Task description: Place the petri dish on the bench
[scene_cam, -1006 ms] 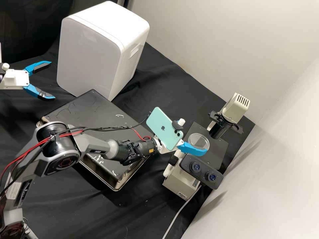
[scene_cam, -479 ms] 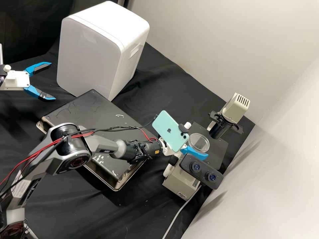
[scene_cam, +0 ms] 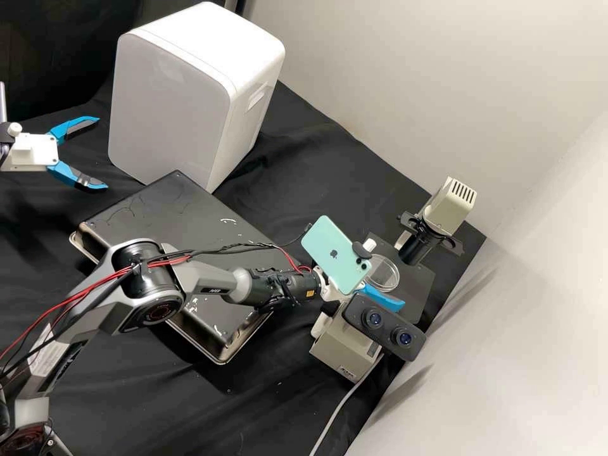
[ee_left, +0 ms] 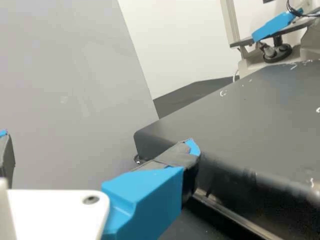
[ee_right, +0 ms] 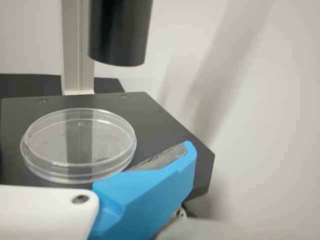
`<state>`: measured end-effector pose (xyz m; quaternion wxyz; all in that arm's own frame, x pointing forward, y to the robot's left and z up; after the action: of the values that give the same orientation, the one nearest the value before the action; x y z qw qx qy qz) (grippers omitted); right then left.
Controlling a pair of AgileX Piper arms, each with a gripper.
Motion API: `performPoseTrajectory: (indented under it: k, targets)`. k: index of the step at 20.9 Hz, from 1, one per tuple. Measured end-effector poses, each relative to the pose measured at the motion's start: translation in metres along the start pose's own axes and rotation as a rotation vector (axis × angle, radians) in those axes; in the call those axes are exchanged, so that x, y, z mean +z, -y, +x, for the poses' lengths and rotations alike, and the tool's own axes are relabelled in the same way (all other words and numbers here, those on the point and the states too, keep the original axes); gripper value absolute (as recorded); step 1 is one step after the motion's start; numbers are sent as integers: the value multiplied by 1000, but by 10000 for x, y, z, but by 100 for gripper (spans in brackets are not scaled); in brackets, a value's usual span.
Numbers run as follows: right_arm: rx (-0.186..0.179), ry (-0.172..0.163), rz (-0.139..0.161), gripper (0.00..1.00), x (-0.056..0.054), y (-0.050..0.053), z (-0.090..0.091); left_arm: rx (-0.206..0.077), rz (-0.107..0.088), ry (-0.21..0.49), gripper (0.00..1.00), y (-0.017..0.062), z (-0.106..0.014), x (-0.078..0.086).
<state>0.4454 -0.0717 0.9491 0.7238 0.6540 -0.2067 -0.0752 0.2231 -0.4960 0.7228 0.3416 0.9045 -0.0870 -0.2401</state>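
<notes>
Now, in the high view, your dish [scene_cam: 382,269], a shallow round of clear plastic, lies flat on the matte black stage [scene_cam: 418,278] of the microscope [scene_cam: 345,345], at about 4 o'clock from the frame's centre. The right gripper [scene_cam: 380,292] sits at the dish's 6 o'clock edge. One blue finger [scene_cam: 383,299] shows under the mint phone [scene_cam: 334,253]. At 10 o'clock the left gripper [scene_cam: 95,152] hangs spread wide over the black bench [scene_cam: 304,158], holding nothing. The smooth, rounded white box [scene_cam: 190,88] stands at 11 o'clock, and a dark, steel-rimmed tray [scene_cam: 164,215] lies at 9.

From the left wrist, a blue finger [ee_left: 145,200] with a black taped tip points toward the tray's rounded corner.

From the right wrist, the dish rests on the stage with a blue finger just beside its rim. You cannot tell whether they touch. The jaws stand wide, gripping nothing.
</notes>
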Motion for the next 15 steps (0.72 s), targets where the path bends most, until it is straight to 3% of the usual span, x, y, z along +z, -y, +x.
performPoseTrajectory:
  k: [11, 12, 15]
  targets:
    - [-3, 8, -30, 100, 10, 21, 106, -10, 0, 0, 100, 25, 7, 8]
    - [-3, 8, -30, 0, 10, 21, 106, -10, 0, 0, 100, 25, 7, 8]
    - [-5, 5, -16, 0, 10, 26, 108, -10, 0, 0, 100, 25, 7, 8]
